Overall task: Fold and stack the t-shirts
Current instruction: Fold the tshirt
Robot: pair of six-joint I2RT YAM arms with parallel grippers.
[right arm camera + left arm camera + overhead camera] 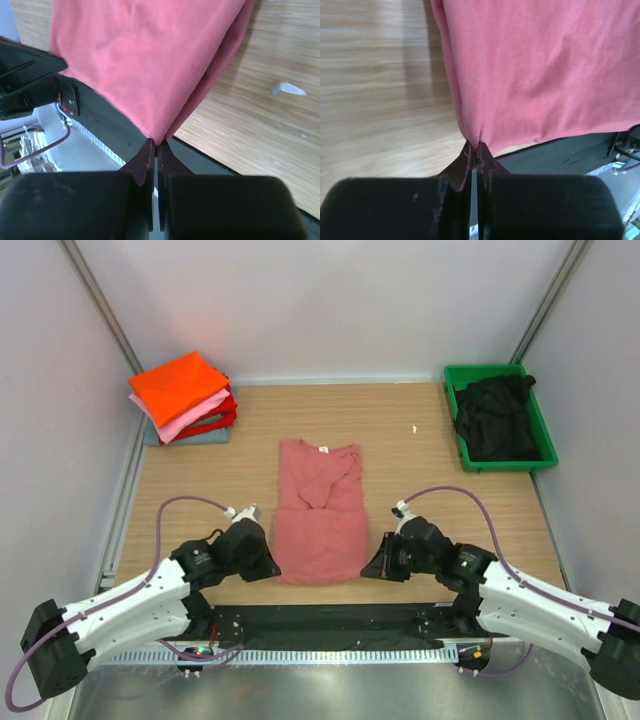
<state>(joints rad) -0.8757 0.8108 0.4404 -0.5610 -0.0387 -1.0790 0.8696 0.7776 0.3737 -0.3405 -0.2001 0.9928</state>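
A faded salmon-red t-shirt (320,510) lies on the table centre, sleeves folded in, collar at the far end. My left gripper (268,567) is shut on its near left corner, seen pinched in the left wrist view (476,146). My right gripper (372,567) is shut on its near right corner, seen pinched in the right wrist view (159,142). A stack of folded t-shirts (183,398), orange on top, then pink, red and grey-blue, sits at the far left. A black t-shirt (496,416) lies crumpled in the green bin (548,440).
The green bin stands at the far right against the wall. A small white scrap (414,428) lies on the wood near it. A black mat (330,622) runs along the table's near edge between the arm bases. Walls enclose the table on three sides.
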